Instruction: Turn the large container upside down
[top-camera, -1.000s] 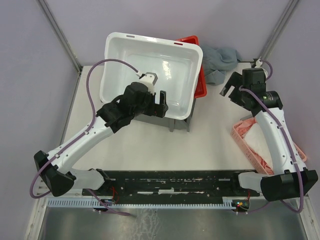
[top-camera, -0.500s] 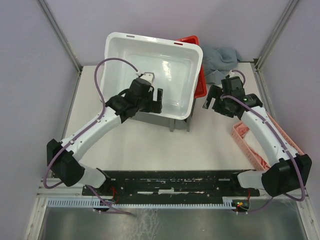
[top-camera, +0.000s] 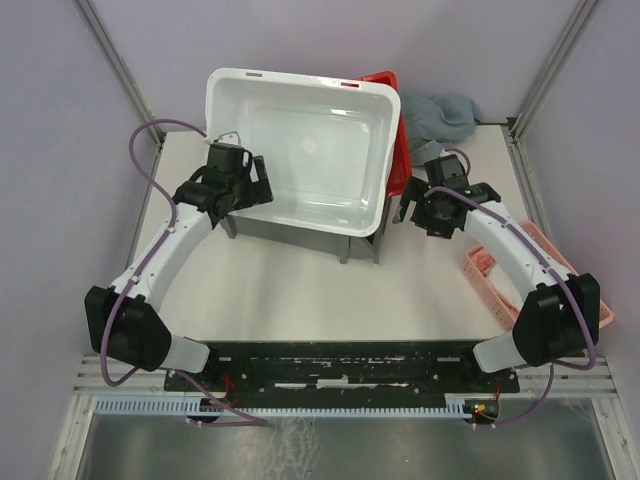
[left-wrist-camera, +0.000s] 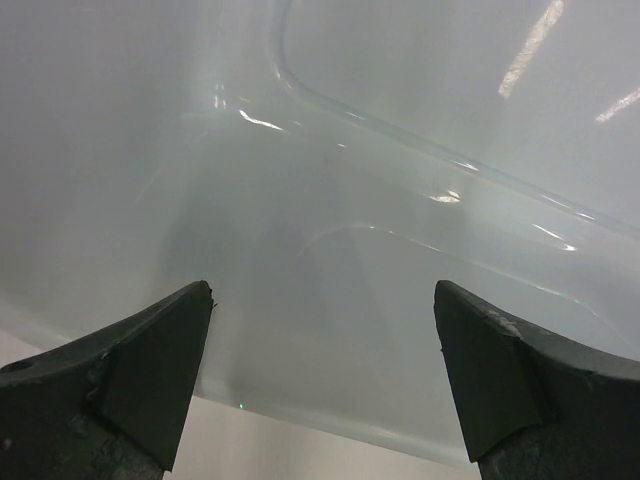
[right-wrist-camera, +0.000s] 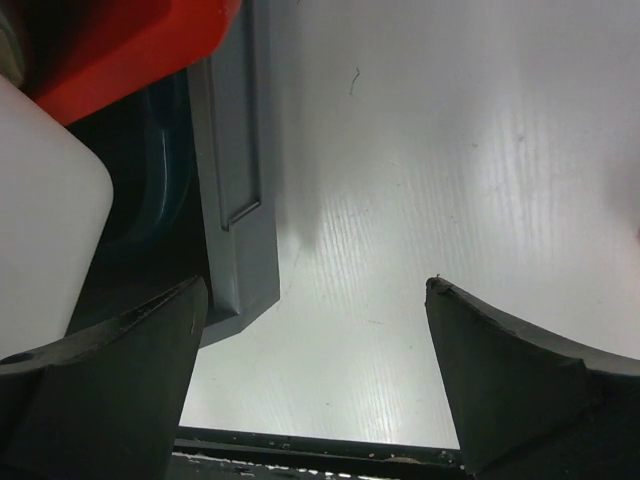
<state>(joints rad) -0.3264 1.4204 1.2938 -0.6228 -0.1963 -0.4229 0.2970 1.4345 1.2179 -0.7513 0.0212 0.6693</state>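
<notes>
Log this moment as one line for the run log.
large container: open side up | left hand: open, at its left wall | right hand: open, beside red bin

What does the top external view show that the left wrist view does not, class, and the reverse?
Only the top view: the red bin, grey cloth, pink basket and right gripper. Only the left wrist view: light streaks on a glossy wall, seen close between two dark fingers. Both: the large white container and the open left gripper.
</notes>
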